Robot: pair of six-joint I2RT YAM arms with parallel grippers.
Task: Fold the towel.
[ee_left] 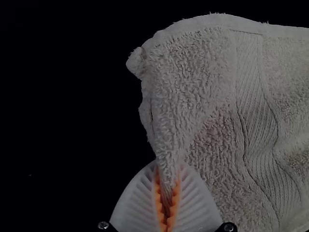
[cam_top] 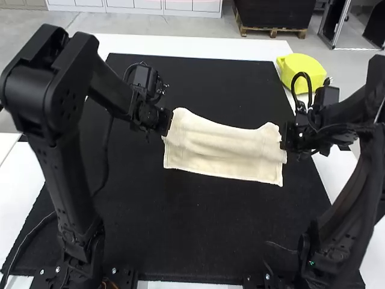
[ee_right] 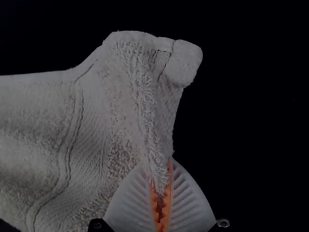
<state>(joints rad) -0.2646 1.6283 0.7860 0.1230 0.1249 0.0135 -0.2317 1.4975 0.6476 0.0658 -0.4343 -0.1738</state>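
Note:
The cream towel (cam_top: 222, 147) lies across the middle of the black mat as a wide band, its upper part raised in soft ridges, its lower edge fairly straight. At the towel's left side is my left gripper (cam_top: 166, 122); my right gripper (cam_top: 285, 137) is at its right side. In the left wrist view, my left gripper (ee_left: 168, 198) is shut on a pinched fold of the towel (ee_left: 193, 82) near its side edge. My right gripper (ee_right: 160, 195) likewise pinches a fold of the towel (ee_right: 120, 92) between its orange pads in the right wrist view.
A black mat (cam_top: 192, 241) covers most of the white table (cam_top: 180, 46). A yellow object (cam_top: 302, 71) stands at the far right edge, just beyond the right arm's gripper. Cables run beside the left arm.

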